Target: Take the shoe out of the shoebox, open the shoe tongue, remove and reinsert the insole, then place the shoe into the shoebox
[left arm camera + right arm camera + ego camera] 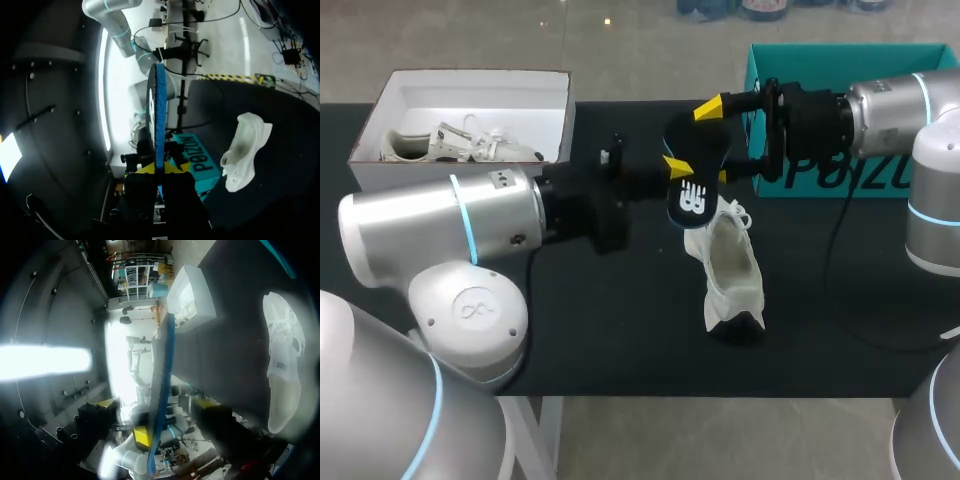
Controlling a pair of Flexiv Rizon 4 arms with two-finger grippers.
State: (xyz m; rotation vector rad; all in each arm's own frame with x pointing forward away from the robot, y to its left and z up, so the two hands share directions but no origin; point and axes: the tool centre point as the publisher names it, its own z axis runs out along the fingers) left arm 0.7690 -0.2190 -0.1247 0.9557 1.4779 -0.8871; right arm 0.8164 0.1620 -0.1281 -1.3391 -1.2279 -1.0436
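Observation:
A dark insole [688, 160] with a white logo hangs in the air over the table's middle, and my left gripper [672, 172] is shut on its lower end. In the left wrist view the insole [156, 115] stands edge-on, blue, rising from between the yellow tips of that gripper [156, 170]. My right gripper [715, 143] comes in from the right, open, with one finger on each side of the insole [164, 380]; in its own view the right gripper [175, 420] stands wide. The white shoe [730, 265] lies on the black table below them, apart from both grippers.
A white shoebox [480, 72] at the back left holds another white shoe [460, 145]. A teal box [860, 62] stands at the back right, behind my right arm. The table's front edge runs a short way beyond the shoe's heel.

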